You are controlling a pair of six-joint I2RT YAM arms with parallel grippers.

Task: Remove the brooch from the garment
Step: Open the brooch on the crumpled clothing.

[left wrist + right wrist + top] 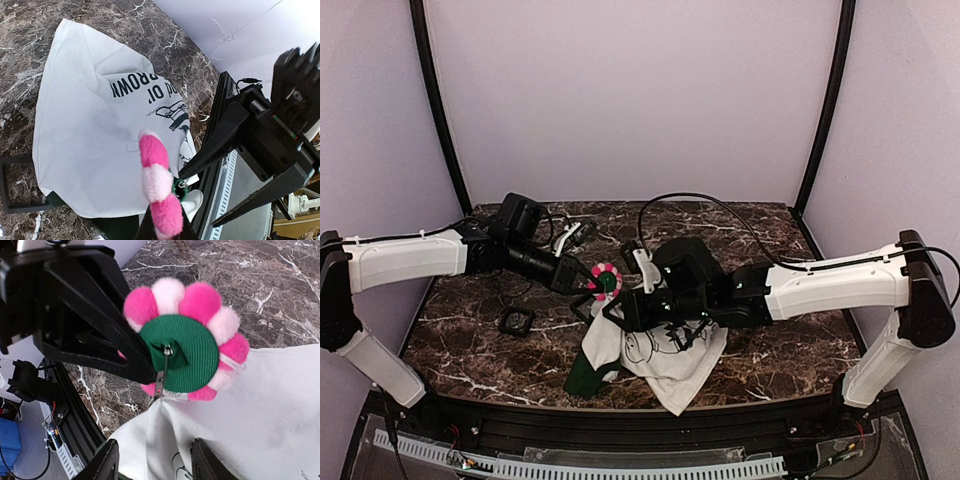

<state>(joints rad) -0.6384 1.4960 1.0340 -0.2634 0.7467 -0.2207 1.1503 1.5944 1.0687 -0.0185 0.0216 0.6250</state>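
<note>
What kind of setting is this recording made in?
Probably a robot test booth, not a home: plain pale walls close in a marble-look table, black frame posts stand at the corners, and a cable duct runs along the front.

Right around the flower brooch [605, 279] it is crowded: the left gripper [582, 279] pinches its left side, the right gripper [623, 304] sits just right, the white T-shirt [665, 362] bunches below, and only the marble table [620, 222] behind shows bare.
</note>
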